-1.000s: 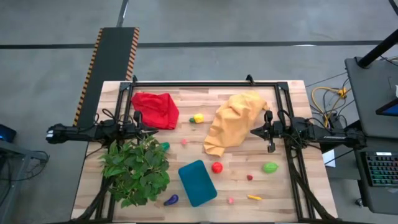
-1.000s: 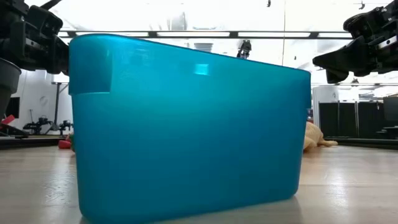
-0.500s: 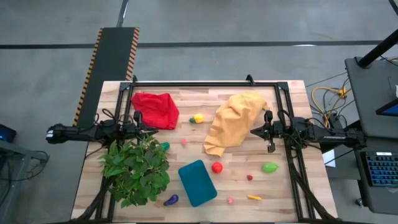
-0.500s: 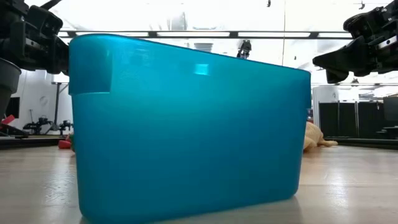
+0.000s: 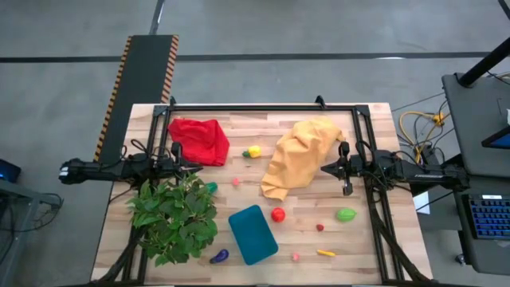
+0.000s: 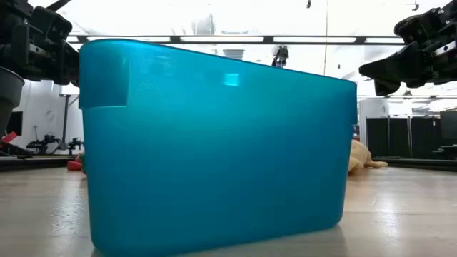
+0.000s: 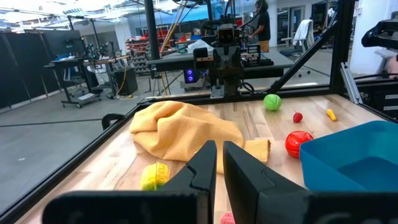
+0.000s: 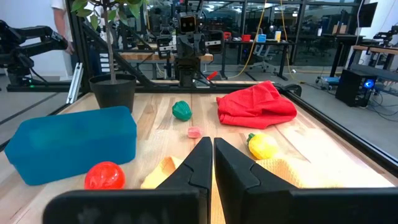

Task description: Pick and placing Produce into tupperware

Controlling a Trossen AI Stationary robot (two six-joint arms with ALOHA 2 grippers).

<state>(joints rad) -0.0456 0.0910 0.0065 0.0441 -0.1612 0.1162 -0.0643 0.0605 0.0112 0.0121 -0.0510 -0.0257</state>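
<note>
Both claws shut, tupperware (image 5: 253,233) between

Even, bright overhead light falls on the wooden table (image 5: 303,127), leaving only soft, short shadows. Seen level from the tabletop, the ceiling above the tupperware (image 6: 214,143) is blown out white, and a pale glare patch sits on its near wall.

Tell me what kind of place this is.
Likely a robotics lab or workshop: a framed wooden table with two mounted arms, workbenches with equipment behind, a bare concrete floor.
</note>
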